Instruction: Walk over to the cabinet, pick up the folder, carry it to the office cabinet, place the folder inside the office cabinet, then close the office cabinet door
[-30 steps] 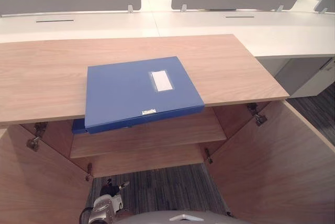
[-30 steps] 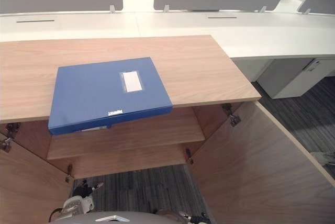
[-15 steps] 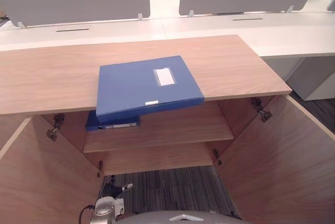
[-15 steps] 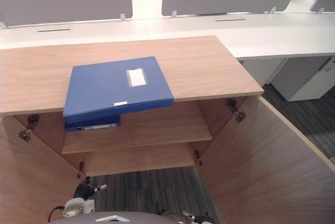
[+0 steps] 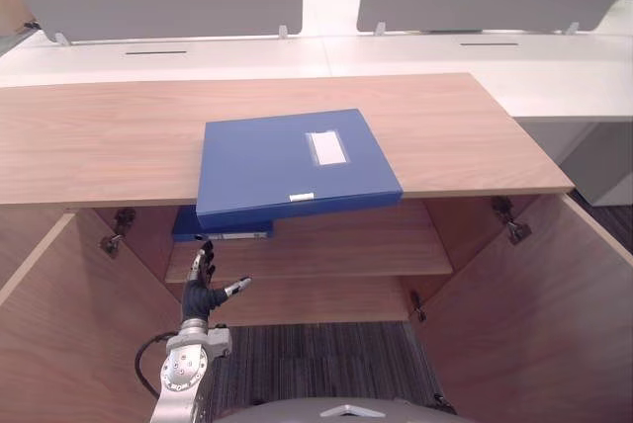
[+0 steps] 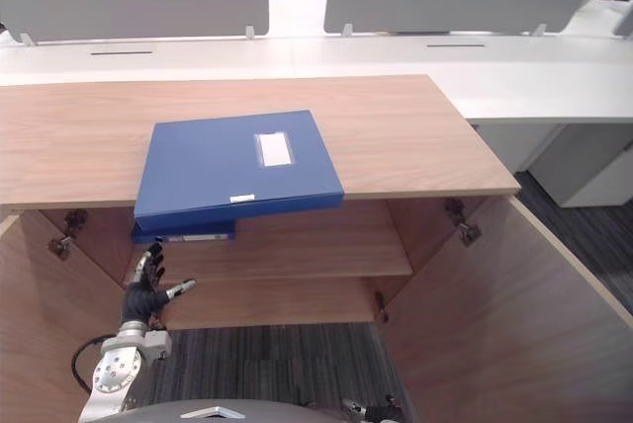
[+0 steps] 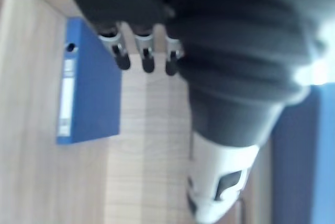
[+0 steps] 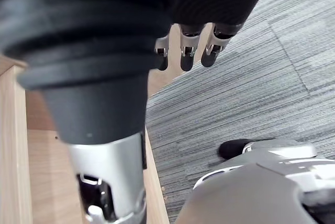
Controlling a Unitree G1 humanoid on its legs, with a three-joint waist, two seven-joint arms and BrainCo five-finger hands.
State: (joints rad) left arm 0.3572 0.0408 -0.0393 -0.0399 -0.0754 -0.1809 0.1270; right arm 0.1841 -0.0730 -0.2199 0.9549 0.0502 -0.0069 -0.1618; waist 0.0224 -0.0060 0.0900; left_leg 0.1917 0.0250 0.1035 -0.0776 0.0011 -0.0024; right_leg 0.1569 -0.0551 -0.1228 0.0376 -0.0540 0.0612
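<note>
the blue folder (image 5: 292, 166) lies flat on top of the wooden cabinet (image 5: 99, 136), its near edge hanging a little over the front. it sits where it sat a second ago. the apparent shift of the whole scene looks like the head camera moving, not the folder. a second folder (image 5: 223, 230) lies on the shelf (image 5: 346, 245) just below it, inside the cabinet, and both the left door (image 5: 59, 344) and the right door (image 5: 534, 324) stand wide open.

what has changed is the left hand (image 5: 203, 290). a second ago it hung low at the bottom edge of the eye views; now it has come up in front of the shelf, below the overhanging folder and not touching anything. its fingers (image 7: 146, 59) are apart and straight with the thumb out to the side, holding nothing, and the left wrist view looks past them at the second folder. the right hand (image 8: 187, 51) hangs over the carpet (image 8: 251, 77), fingers loosely straight and empty.

so the walk-up seems done and the reach is likely starting. nothing is grasped yet; pickup, carrying, placing and closing a door all remain.
</note>
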